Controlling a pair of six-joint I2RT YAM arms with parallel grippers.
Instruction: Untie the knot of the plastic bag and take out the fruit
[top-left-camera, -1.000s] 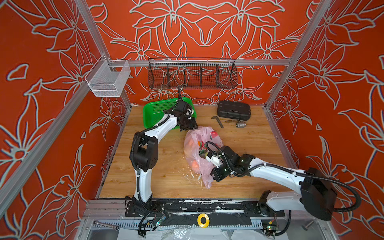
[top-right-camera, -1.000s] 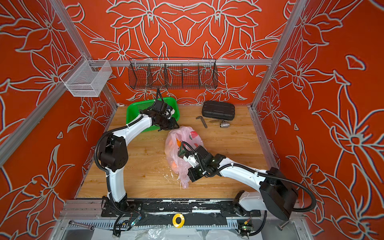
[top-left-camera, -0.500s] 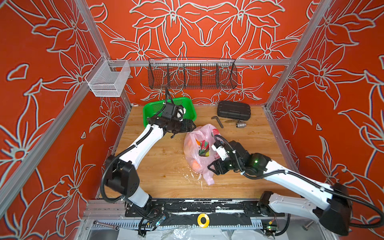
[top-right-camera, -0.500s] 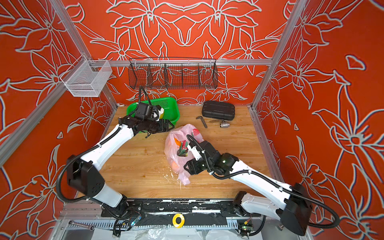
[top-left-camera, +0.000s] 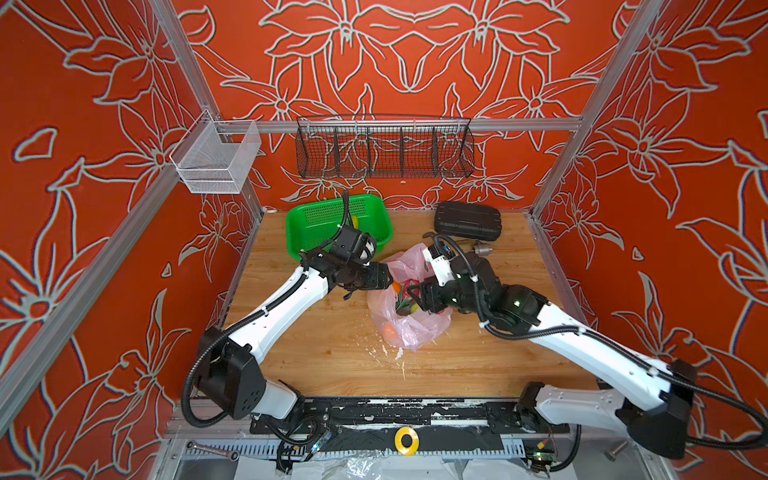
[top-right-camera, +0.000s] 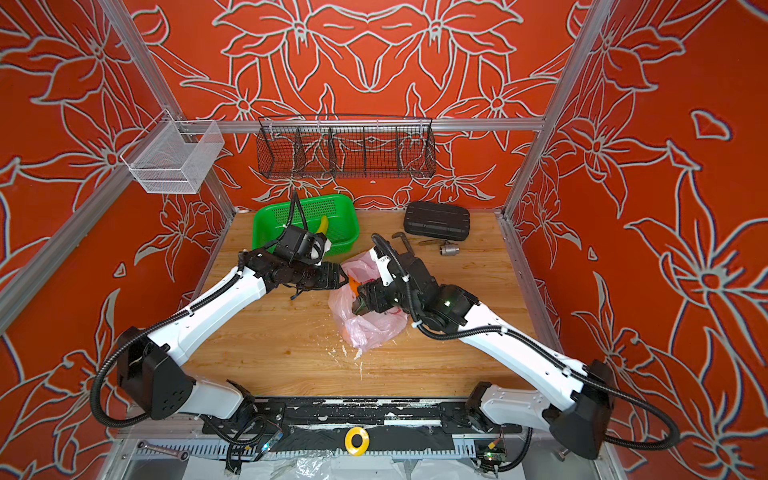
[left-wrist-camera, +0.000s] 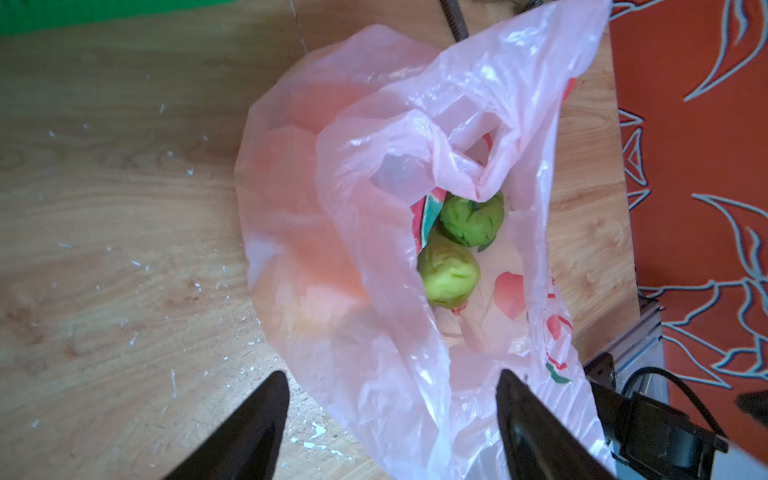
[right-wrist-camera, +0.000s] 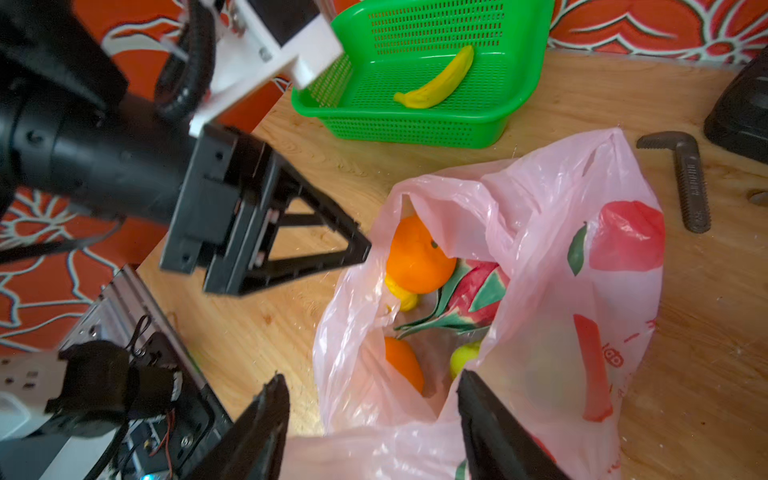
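Bearing surface: pale wooden tabletop (top-left-camera: 316, 357), flecked with white crumbs near its front.
Wall rack: long black wire rack (top-left-camera: 384, 149) with compartments, hung on the back rail.
Corner bin: white mesh box (top-left-camera: 216, 162), hung at the back left.
Basket: green perforated plastic basket (top-left-camera: 299, 232), at the back left of the table.
Bag: thin translucent pink plastic bag (top-left-camera: 409, 332) with red prints, lying mid-table in front of the basket, mouth gaping, handles loose.
Case: black ribbed hard case (top-left-camera: 467, 220), back right, apart from the bag.
Left pincer: black left gripper (left-wrist-camera: 390, 374), jaws spread wide and holding nothing, tips at the bag's rim on the basket side.
Right pincer: black right gripper (right-wrist-camera: 372, 376), jaws spread wide at the bag's mouth; crinkled plastic lies between them, not pinched.
Banana: yellow toy banana (right-wrist-camera: 436, 81), lying alone in the basket.
Tool: dark ridged L-shaped bar (right-wrist-camera: 690, 178), on the table between bag and case.
Fruit, all inside the bag: pink-red dragon fruit (right-wrist-camera: 478, 291) with green scales; round orange (right-wrist-camera: 417, 259); second orange (right-wrist-camera: 401, 363); small yellow lemon-like fruit (right-wrist-camera: 405, 297), touching the round orange; knobbly green fruit (left-wrist-camera: 471, 220), touching a yellow-green fruit (left-wrist-camera: 449, 270).
Fitting: small silver metal fitting (top-right-camera: 449, 250), near the case's front edge.
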